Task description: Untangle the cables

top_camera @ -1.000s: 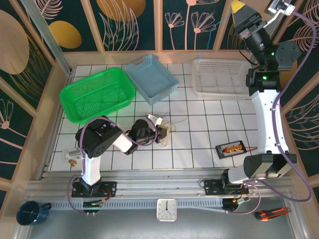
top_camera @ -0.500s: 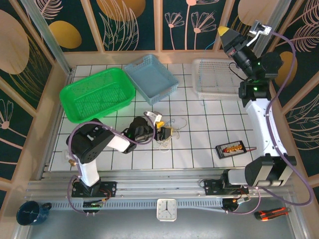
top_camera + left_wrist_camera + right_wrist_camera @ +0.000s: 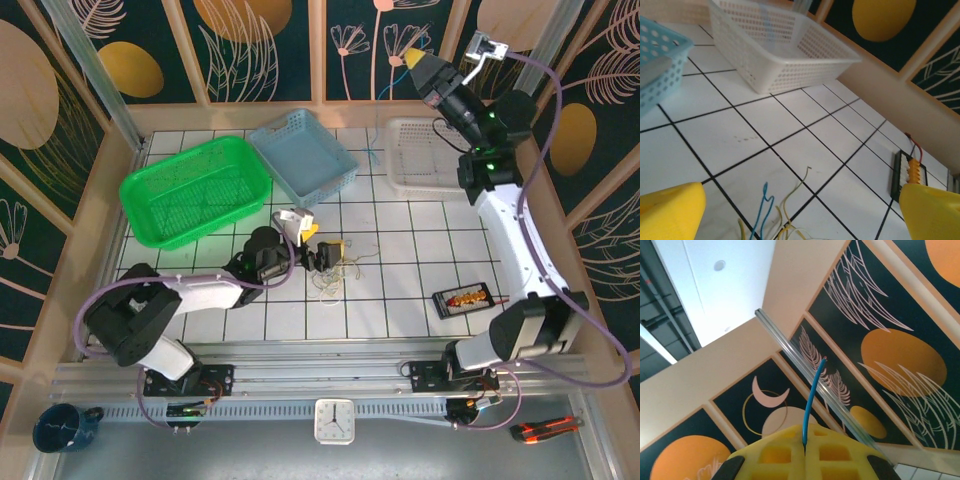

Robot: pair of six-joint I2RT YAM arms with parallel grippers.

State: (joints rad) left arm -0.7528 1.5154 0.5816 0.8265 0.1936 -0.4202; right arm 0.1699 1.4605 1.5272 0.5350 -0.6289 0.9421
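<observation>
from above, the cables (image 3: 335, 272) are a small pale clump near the middle of the white tiled table (image 3: 400, 320), and the single strands in it cannot be told apart. the left gripper (image 3: 322, 248) is raised just at the clump's far-left side, fingers spread wide with nothing between them. whether a finger touches a wire is hard to say. in the left wrist view only wire ends show, one blue and a few pale yellow, cut off by the bottom edge, as are both yellow fingers (image 3: 670, 212). the right gripper (image 3: 418, 62) is raised high at the far side, left of the white basket (image 3: 430, 160). its fingers are pressed together on a blue strand (image 3: 812, 395) that sticks out of the tips in the right wrist view, and the rest of that strand hangs down by the basket's left side, seen from above.

a second ago the left gripper was closed at the clump with its arm folded up. now the arm is stretched out flat and the fingers have parted. the right gripper has swung left from the far right corner.
</observation>
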